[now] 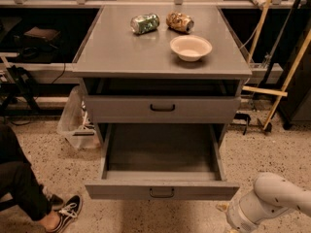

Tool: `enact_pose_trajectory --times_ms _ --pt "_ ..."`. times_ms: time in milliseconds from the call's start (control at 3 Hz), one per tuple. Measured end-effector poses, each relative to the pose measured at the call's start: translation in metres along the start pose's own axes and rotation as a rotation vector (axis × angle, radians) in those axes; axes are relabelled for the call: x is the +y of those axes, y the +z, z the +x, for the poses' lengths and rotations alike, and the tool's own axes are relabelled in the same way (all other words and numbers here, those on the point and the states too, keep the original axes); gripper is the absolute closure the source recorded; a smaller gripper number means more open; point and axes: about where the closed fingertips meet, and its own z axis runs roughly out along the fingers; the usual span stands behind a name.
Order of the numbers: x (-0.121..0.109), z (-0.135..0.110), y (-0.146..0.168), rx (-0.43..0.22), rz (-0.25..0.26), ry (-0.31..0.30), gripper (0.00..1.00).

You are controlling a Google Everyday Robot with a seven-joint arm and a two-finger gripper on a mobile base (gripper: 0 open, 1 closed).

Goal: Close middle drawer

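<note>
The grey cabinet has its middle drawer pulled far out. It is a wide, deep, empty grey tray with a small dark handle at the centre of its flat front. The top drawer above it sits nearly flush. The lowest drawer is hidden under the open one. My white arm is at the bottom right, just right of the open drawer's front corner. The gripper is at the frame's bottom edge and partly in view.
On the cabinet top lie a green can, a brown can and a beige bowl. A person's leg and black sneaker are at the lower left. A clear plastic bin stands left of the cabinet. Wooden poles lean at the right.
</note>
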Motion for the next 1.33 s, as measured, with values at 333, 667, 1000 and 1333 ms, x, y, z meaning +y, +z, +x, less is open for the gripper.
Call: enact_pose_trajectory --times_ms 333,667,1000,1333 --pt "0.0 0.0 0.0 0.0 0.0 0.0 0.0" --pt "-0.009 -0.019 0.029 -0.058 -0.042 -0.054 0.0" --pt "-0.041 -0.075 0.062 -0.135 -0.076 -0.119 0.0" --pt "-0.069 -0.12 0.064 -0.183 -0.047 -0.141 0.0"
